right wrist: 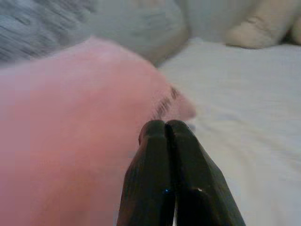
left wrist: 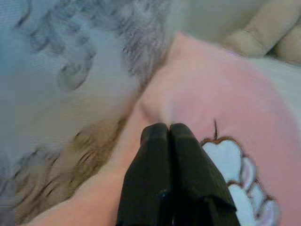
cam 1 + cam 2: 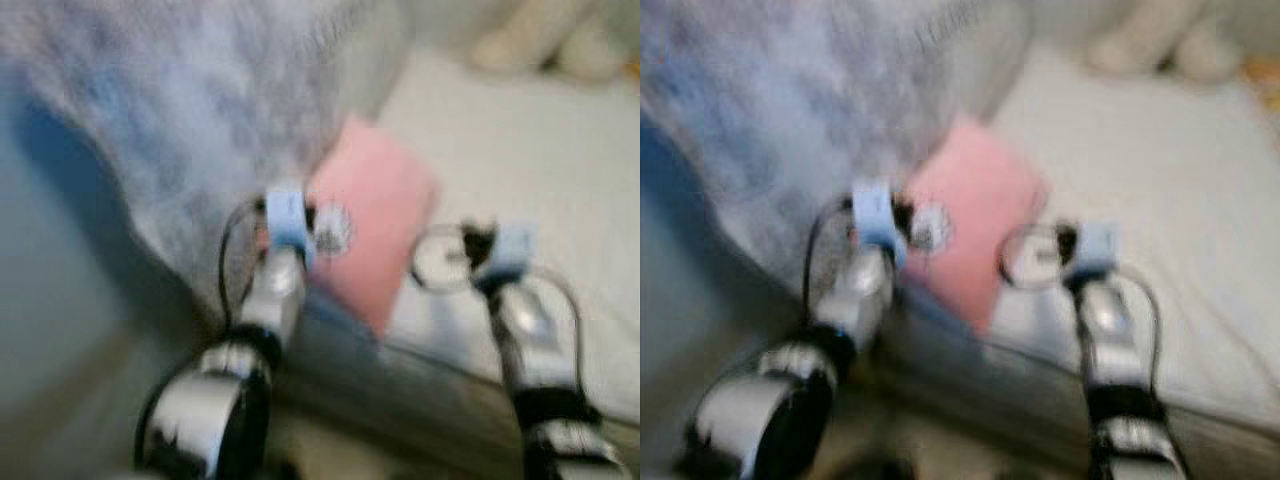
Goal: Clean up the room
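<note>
A pink pillow (image 3: 375, 225) with a white cartoon patch (image 2: 230, 157) lies on the bed, leaning against a large grey patterned cushion. My left gripper (image 2: 168, 128) is shut, its tips against the pillow's surface near the cushion's edge; nothing shows between the fingers. My right gripper (image 1: 164, 123) is also shut. It hovers by the pillow's other edge (image 1: 174, 101), over the white sheet (image 1: 244, 117). The head views are blurred; both silver arms (image 3: 270, 300) (image 3: 530, 330) reach forward toward the pillow.
The white bed sheet (image 3: 540, 170) stretches to the right of the pillow. A beige plush toy (image 3: 530, 40) lies at the far back right. The bed's grey front side (image 3: 400, 390) runs below the arms.
</note>
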`<state>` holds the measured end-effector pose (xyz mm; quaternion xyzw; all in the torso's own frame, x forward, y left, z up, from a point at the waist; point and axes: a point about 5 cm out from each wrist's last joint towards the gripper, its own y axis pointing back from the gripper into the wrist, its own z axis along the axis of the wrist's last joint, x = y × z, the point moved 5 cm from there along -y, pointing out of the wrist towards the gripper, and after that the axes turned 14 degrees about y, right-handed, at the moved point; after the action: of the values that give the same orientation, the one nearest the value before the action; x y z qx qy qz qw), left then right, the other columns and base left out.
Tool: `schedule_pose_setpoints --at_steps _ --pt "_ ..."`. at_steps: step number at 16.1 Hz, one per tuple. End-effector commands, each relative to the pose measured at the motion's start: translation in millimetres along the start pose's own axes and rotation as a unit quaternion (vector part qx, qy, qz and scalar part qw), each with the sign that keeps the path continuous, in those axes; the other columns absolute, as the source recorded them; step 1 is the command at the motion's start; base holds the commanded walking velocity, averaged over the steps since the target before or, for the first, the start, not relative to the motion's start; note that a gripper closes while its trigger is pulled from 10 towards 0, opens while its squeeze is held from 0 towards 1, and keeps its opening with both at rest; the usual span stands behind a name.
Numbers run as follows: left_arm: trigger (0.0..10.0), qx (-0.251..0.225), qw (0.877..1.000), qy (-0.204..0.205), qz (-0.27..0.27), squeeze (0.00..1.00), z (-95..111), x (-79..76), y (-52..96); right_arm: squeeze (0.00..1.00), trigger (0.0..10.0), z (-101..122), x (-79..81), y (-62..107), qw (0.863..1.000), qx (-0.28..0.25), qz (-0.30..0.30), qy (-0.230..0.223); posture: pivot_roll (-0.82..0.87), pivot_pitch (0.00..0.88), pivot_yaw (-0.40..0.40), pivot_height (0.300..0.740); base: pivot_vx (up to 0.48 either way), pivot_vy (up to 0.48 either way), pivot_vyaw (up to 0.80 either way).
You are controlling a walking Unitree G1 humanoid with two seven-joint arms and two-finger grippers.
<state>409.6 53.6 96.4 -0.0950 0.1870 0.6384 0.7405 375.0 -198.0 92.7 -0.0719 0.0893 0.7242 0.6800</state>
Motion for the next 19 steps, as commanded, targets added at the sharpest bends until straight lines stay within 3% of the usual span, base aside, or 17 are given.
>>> schedule_pose_setpoints --at_steps 1,10,12,15,16,19 --pt "10.0 -0.01 1.0 -0.001 -0.021 0.0 5 -16.3 -2.3 0.0 10.0 -7 0.8 2.6 1.0 0.012 0.004 -0.005 -0.14 0.0 0.068 0.714 0.0 0.0 0.0" --pt "10.0 -0.015 0.997 -0.043 -0.058 0.0 23 -26.0 -10.0 0.0 10.0 -8 0.7 2.4 1.0 0.014 -0.003 -0.016 -0.14 0.0 0.076 0.714 0.0 0.0 0.0" --pt "10.0 -0.017 0.997 -0.02 -0.072 0.0 28 -26.4 -10.4 0.0 10.0 -11 0.1 0.3 0.995 0.019 -0.02 -0.091 -0.14 0.0 0.073 0.714 0.0 0.0 0.0" --pt "10.0 -0.018 0.997 -0.011 -0.08 0.0 30 -26.5 -10.5 0.0 10.0 -29 9.4 -8.2 0.989 0.067 -0.021 -0.127 -0.12 0.0 0.085 0.714 0.0 0.0 0.0" --pt "10.0 -0.019 0.996 -0.011 -0.082 0.0 31 -26.4 -10.6 1.0 10.0 -29 11.2 -11.2 0.987 0.07 -0.023 -0.141 -0.11 0.0 0.086 0.714 0.0 0.0 0.0" --pt "10.0 -0.023 0.996 -0.015 -0.088 0.0 35 -25.9 -11.2 1.0 10.0 -20 14.7 -21.4 0.969 0.056 -0.03 -0.238 -0.09 0.0 0.081 0.714 0.0 0.0 0.0"
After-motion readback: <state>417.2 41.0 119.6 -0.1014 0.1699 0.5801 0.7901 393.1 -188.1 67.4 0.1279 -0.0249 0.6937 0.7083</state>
